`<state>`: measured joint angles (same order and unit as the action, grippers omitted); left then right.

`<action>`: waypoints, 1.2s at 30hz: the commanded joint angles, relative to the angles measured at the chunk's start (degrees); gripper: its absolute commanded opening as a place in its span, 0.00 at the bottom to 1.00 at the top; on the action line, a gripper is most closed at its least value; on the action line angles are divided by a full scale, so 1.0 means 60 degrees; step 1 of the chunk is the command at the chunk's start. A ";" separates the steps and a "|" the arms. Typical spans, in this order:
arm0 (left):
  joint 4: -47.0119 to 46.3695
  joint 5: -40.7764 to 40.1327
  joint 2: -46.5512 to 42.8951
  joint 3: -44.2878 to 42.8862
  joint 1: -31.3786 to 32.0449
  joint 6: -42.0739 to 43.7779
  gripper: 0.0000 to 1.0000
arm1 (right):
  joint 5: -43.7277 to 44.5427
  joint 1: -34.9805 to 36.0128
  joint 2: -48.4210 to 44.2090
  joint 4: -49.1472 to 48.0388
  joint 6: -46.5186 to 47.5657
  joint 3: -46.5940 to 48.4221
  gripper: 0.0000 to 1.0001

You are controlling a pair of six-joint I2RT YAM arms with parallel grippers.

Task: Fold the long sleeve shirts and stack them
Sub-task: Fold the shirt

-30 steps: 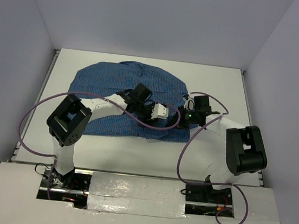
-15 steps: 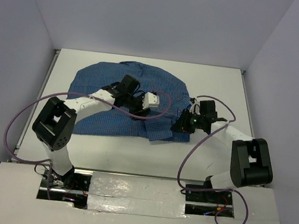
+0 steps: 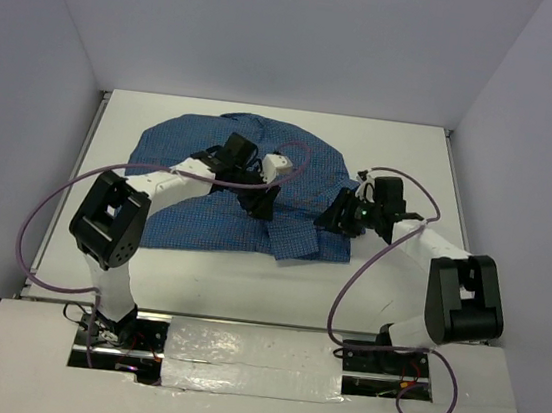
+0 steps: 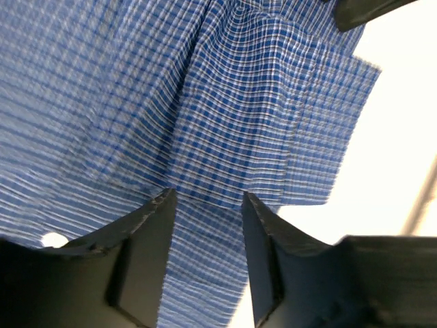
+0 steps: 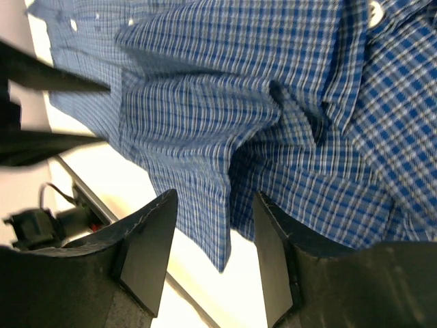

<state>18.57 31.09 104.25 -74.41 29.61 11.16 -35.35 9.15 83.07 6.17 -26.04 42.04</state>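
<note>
The shirt (image 3: pixel 184 217) is spread, rumpled, across the middle of the surface (image 3: pixel 246 288). Only its right sleeve appears drawn inward, so most folds and all stacking are judged to be left. The left gripper (image 3: pixel 267 201) and right gripper (image 3: pixel 334 220) are held parted above the cloth, with nothing clasped. Compared with a second ago, the left gripper is seen drawn back leftward, away from the right one.

Lab robot cell: white table (image 3: pixel 246 284), plain enclosing walls (image 3: pixel 277 35), taped base board (image 3: pixel 258 350), loose purple cables (image 3: pixel 20 232).
</note>
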 commanded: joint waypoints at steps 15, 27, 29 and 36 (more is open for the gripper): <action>-0.0502 0.0120 0.0510 0.0010 -0.0086 -0.5097 0.60 | -0.0157 0.0555 0.1522 -0.0663 -0.1680 0.0698 0.58; 0.0583 -0.0451 0.0321 -0.0035 -0.0115 -0.4306 0.61 | -0.0143 0.0658 0.1566 -0.0545 -0.1563 0.0698 0.47; 0.0218 -0.0334 0.0394 0.0009 -0.0071 -0.4510 0.61 | -0.0172 0.0673 0.1566 -0.0648 -0.1607 0.0640 0.47; -0.0443 -0.0201 0.0936 -0.0138 0.0032 -0.4936 0.57 | -0.0201 0.0687 0.1639 -0.0590 -0.1548 0.0669 0.43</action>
<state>18.17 28.80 108.73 -73.65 29.43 -16.97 -35.81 12.62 92.51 3.81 -35.53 45.17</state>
